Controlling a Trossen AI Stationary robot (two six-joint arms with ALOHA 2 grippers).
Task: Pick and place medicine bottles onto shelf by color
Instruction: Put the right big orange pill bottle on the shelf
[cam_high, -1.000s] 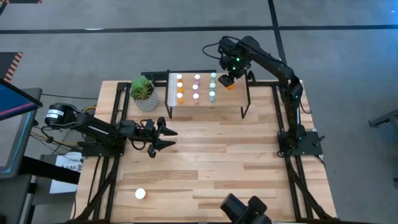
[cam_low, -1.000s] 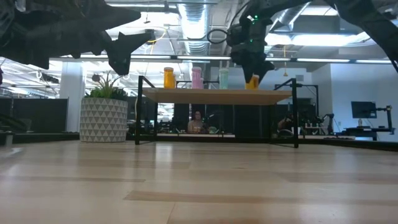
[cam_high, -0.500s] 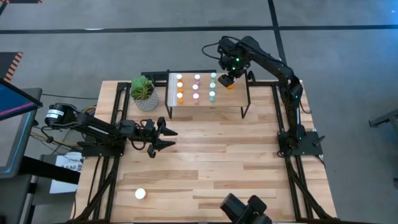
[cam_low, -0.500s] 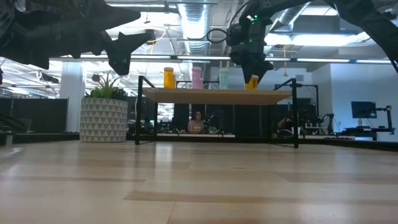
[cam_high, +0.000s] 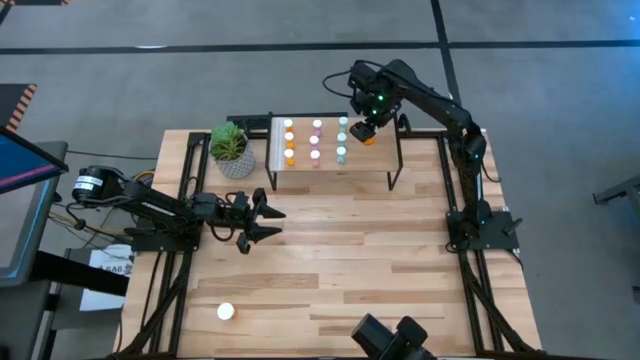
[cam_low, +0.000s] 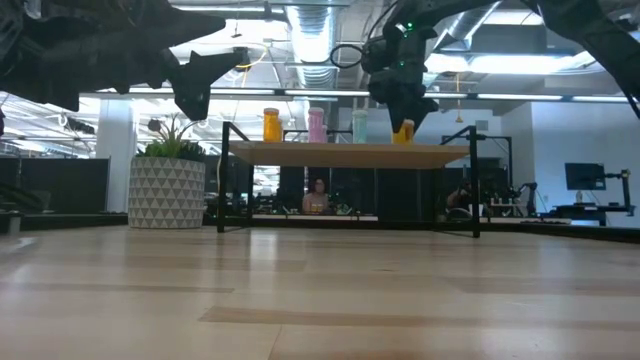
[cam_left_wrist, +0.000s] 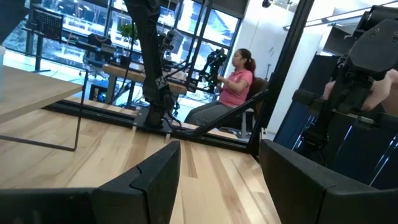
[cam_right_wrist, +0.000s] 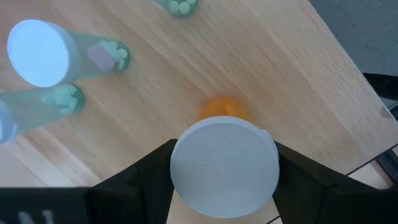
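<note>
From above, the shelf (cam_high: 330, 150) stands at the table's (cam_high: 330, 260) far edge, carrying three columns of medicine bottles (cam_high: 316, 140): orange, pink, teal. The right gripper (cam_high: 364, 132) sits over the shelf's right end, gripping an orange bottle (cam_high: 370, 137). A potted plant (cam_high: 231, 148) stands beside the shelf. The left gripper (cam_high: 262, 220) hovers open near the table's left edge. One white-capped bottle (cam_high: 226, 312) stands near the front-left corner.

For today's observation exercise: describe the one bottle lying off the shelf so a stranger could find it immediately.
Start at the big wooden table and go to its near left corner, far from the shelf with its rows of bottles. There one white-capped bottle stands alone on the bare wood, unlike the others, which stand on the shelf.
</note>
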